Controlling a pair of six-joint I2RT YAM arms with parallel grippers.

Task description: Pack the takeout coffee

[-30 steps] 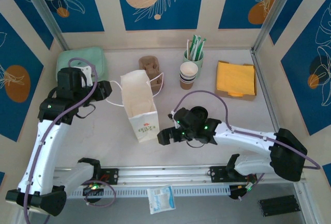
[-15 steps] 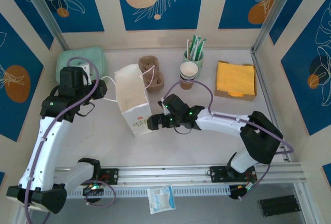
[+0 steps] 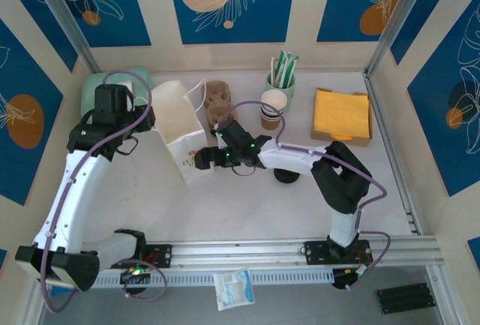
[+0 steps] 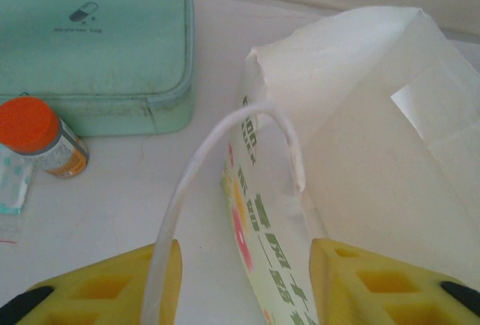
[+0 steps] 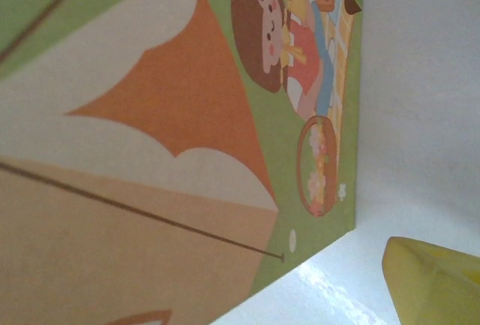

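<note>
The right gripper (image 3: 199, 158) sits so close against the paper bag (image 3: 178, 126) that from above its finger gap is too small to read. In the right wrist view, one yellow finger (image 5: 435, 284) is cropped at the lower right corner, and the bag's print runs off every edge but the right. On the bag's left, the left gripper (image 3: 146, 118) is close beside the bag wall. Its fingers (image 4: 112, 287) are cut by the bottom edge. Right of the bag, the takeout coffee (image 3: 286, 178) is half covered by the right arm
</note>
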